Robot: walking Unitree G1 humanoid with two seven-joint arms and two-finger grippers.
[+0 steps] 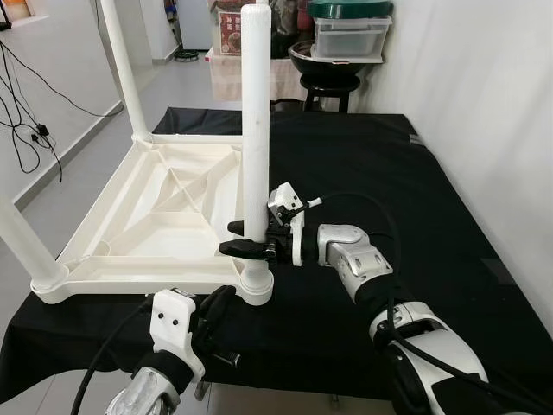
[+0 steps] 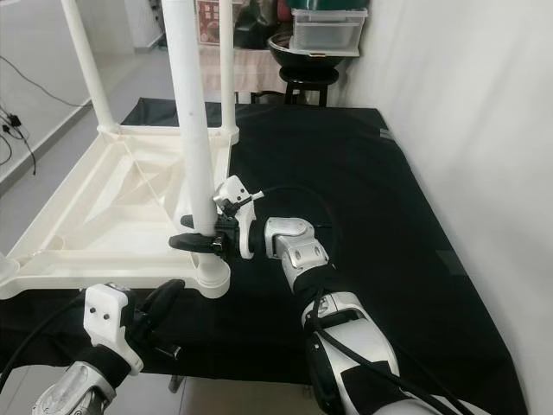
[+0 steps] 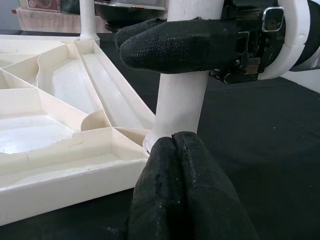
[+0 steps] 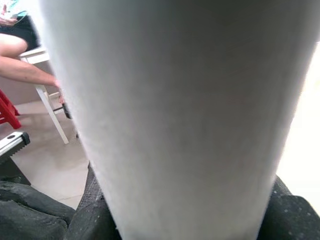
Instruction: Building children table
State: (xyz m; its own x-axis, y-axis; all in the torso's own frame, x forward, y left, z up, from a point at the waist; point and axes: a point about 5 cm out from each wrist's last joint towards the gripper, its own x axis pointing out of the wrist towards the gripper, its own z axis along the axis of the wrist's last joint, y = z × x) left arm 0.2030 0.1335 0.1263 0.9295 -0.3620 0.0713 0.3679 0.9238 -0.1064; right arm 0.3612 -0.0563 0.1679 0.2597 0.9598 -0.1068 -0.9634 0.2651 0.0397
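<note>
- Right gripper (image 1: 249,239): fingers clamped round white table leg (image 1: 256,130), low down, just above its socket.
- Leg upright in near corner socket of upturned tabletop (image 1: 147,233), which lies on black cloth (image 1: 415,199) beyond & to left of gripper.
- Left gripper (image 1: 218,313): fingers pressed together, holding nothing, just below that corner, tips near leg base.
- Stool (image 1: 330,86) w/ bins far behind.

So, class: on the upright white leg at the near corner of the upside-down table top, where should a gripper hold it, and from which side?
Low on the white leg, just above its socket, coming from the robot's right over the black cloth. The leg is a round upright tube, so fingers close across it there, as the right gripper does.
</note>
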